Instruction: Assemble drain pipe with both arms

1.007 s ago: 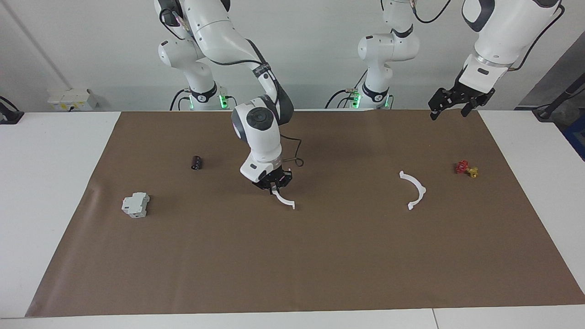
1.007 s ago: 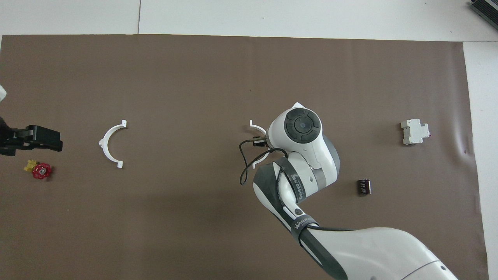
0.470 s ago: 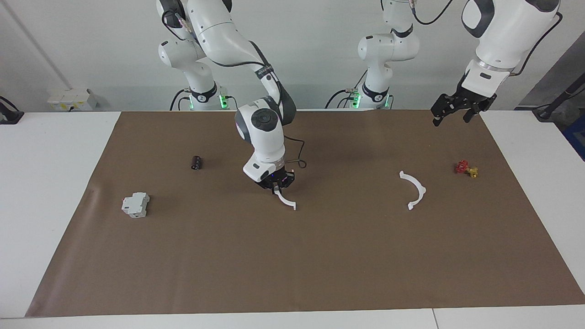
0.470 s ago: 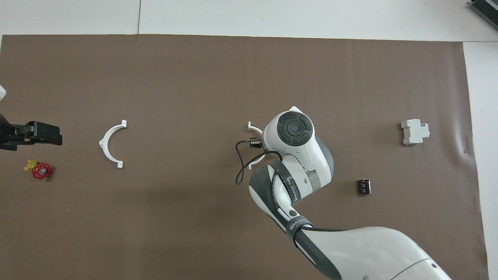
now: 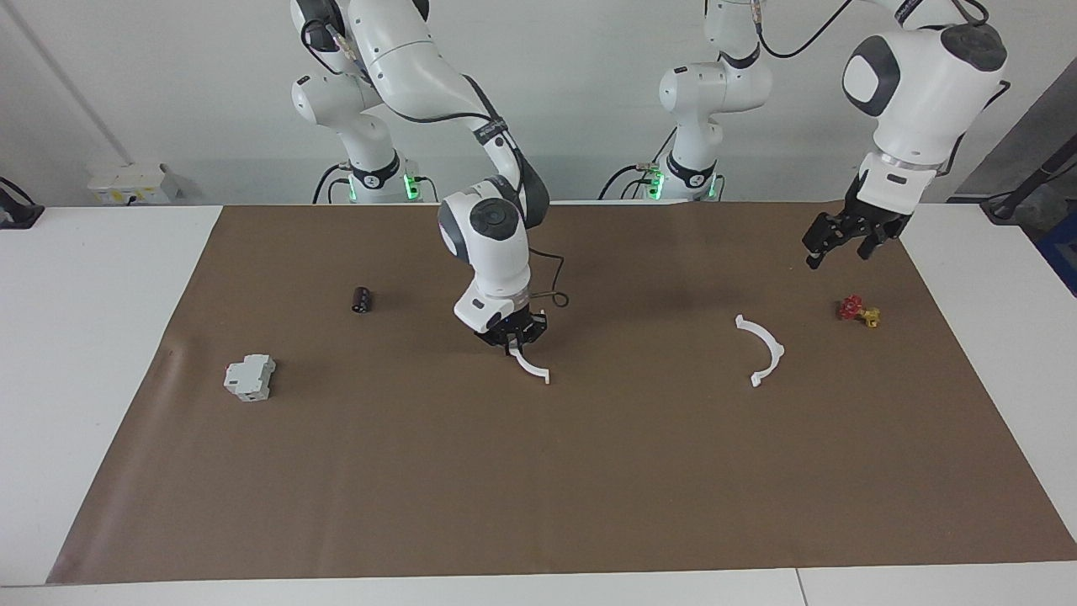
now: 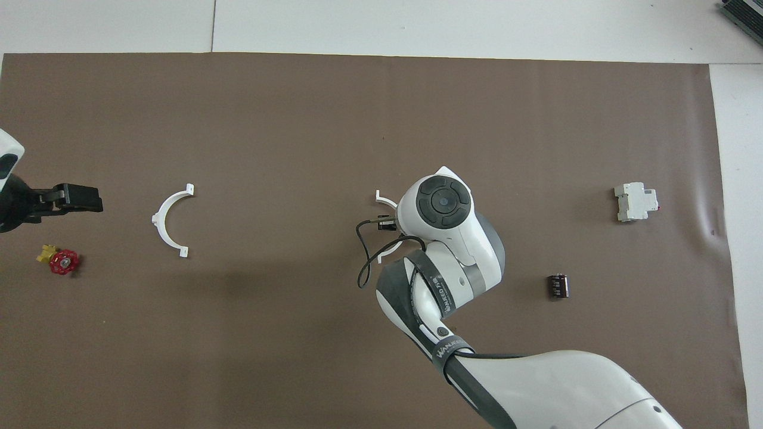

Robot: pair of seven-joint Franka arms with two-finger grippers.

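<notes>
The drain pipe shows as two thin white half-ring arcs. My right gripper (image 5: 511, 343) is shut on one arc (image 5: 532, 368) over the middle of the brown mat. Whether that arc's free end touches the mat I cannot tell. From overhead the right wrist covers most of this arc (image 6: 381, 198) and the right gripper (image 6: 386, 223). The other arc (image 5: 766, 349) (image 6: 156, 219) lies flat on the mat toward the left arm's end. My left gripper (image 5: 837, 252) (image 6: 77, 199) hangs open and empty in the air, over the mat's edge at that end.
A small red-and-yellow valve (image 5: 858, 311) (image 6: 59, 261) lies beside the free arc, at the left arm's end. A grey-white boxy block (image 5: 250, 376) (image 6: 636, 201) and a small black cylinder (image 5: 362, 300) (image 6: 558, 286) lie toward the right arm's end.
My right gripper has carried its arc a little toward the left arm's end. The left gripper has come down and swung in over the mat's edge, staying open.
</notes>
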